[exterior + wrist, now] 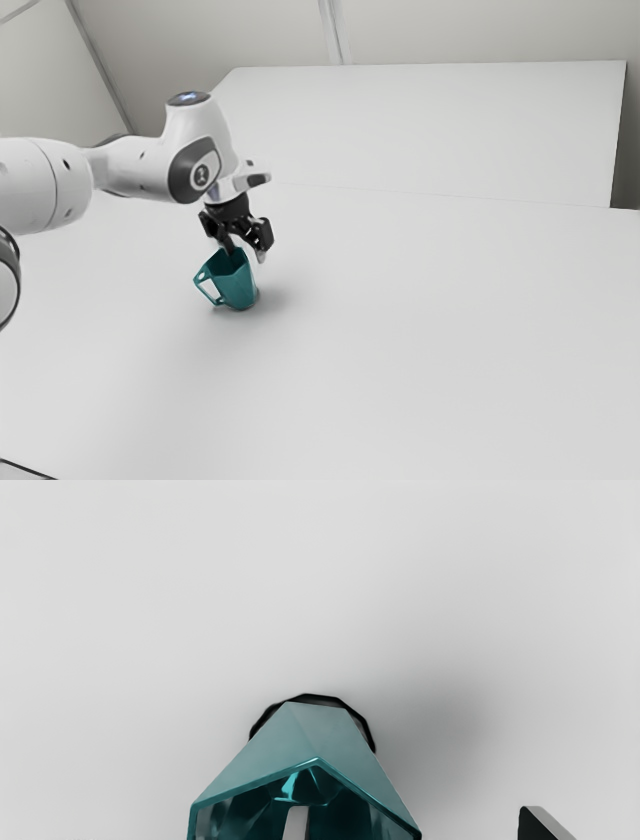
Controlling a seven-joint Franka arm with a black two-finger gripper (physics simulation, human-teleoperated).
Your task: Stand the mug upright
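The teal faceted mug [236,284] stands on the table a little tilted, its open mouth up and its handle toward the exterior view's left. Just above it is my gripper [246,254], open, with one finger reaching into the mouth and the other outside the wall. In the wrist view the mug [300,735] shows its wall and dark interior; my gripper [412,822] has one fingertip inside the rim and the other well apart from the outer wall. A dark curved edge shows at the mug's base.
The white table [420,330] extends around the mug. A pale raised panel [430,130] is at the back, and a thin dark edge lies at the exterior view's lower left corner.
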